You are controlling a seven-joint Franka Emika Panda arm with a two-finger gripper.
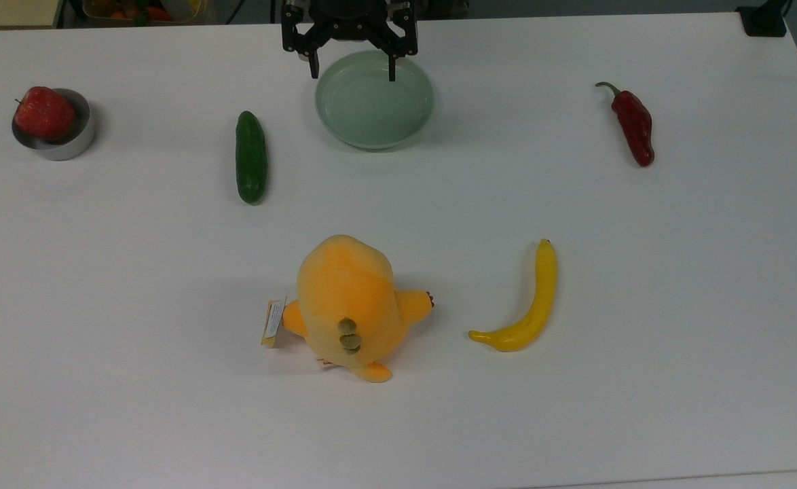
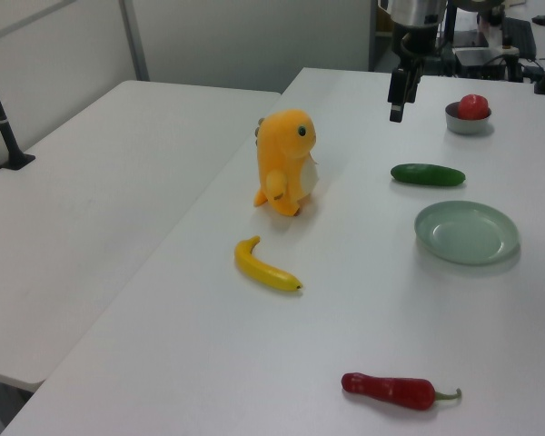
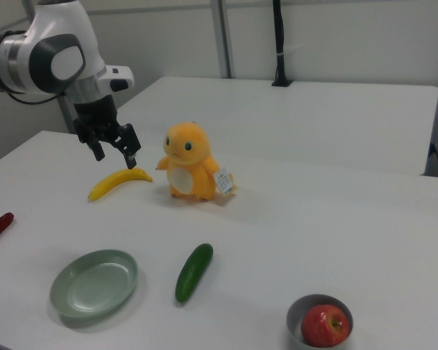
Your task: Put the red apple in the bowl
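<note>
Apple and bowl sit together at about ten o'clock in the top view: the red apple (image 1: 45, 113) rests inside the bowl (image 1: 79, 139), filling most of it and rising above the rim — so the task looks done as things lie. The gripper (image 1: 351, 73) hangs in the air at twelve o'clock in the top view, over the far edge of the pale green dish (image 1: 374, 122), its two fingers spread wide and holding nothing, well apart from the apple.

Judging by its look, the apple is light, hard and slick; its glossy skin gives little friction, and the round form would roll if nudged. A hold across its widest middle, fingers on opposite flanks, seems the safest — the stem end offers nothing to grip.

The bowl is grey, straight-walled and fairly deep, with a dull metallic sheen. The dish is wide, shallow and smooth-glazed. On the matte white table (image 1: 575, 407) also lie a dark green cucumber (image 1: 251, 157), a curved yellow banana (image 1: 527, 305), a wrinkled dark red chili pepper (image 1: 633, 124) and a fuzzy orange plush toy (image 1: 347, 305).
</note>
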